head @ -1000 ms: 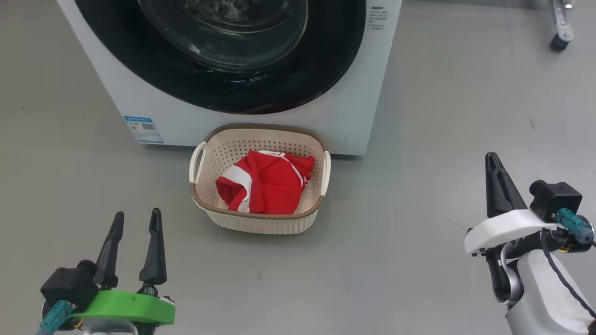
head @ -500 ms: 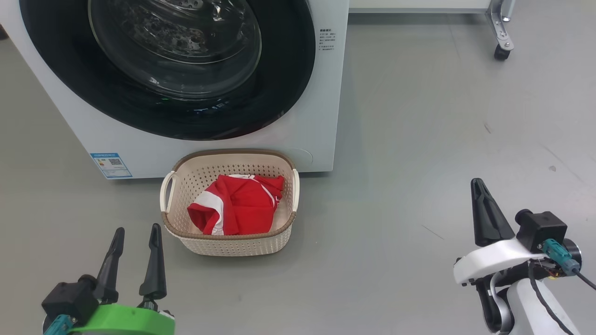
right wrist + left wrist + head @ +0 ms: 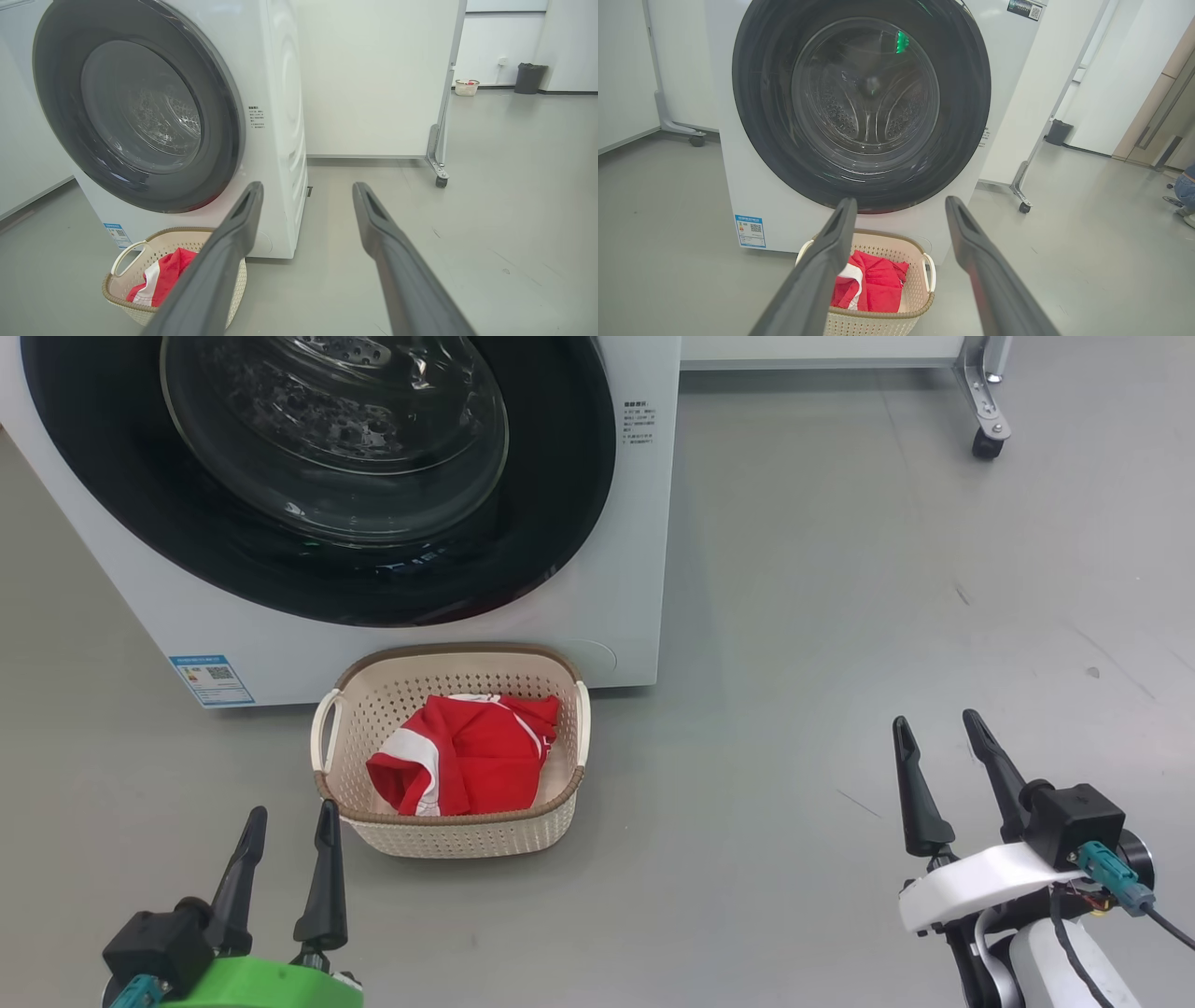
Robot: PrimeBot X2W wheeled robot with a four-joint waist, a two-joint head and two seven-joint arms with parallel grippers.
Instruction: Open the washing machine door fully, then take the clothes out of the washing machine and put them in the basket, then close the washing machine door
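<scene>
Door shut: washing machine door (image 3: 317,476) sits flush on washing machine (image 3: 639,569), drum behind glass looks bare. Clothes (image 3: 462,770), red with white stripe, bunched inside basket (image 3: 448,835). Basket on floor right up against washer front, below door.

Left gripper (image 3: 291,809): fingers spread, nothing between them, hovering just off basket's near-left corner, not touching. Left wrist view: basket low between its fingers.

Right gripper (image 3: 934,719): also spread, holding nothing, well off to right of basket over bare floor (image 3: 794,616).
</scene>
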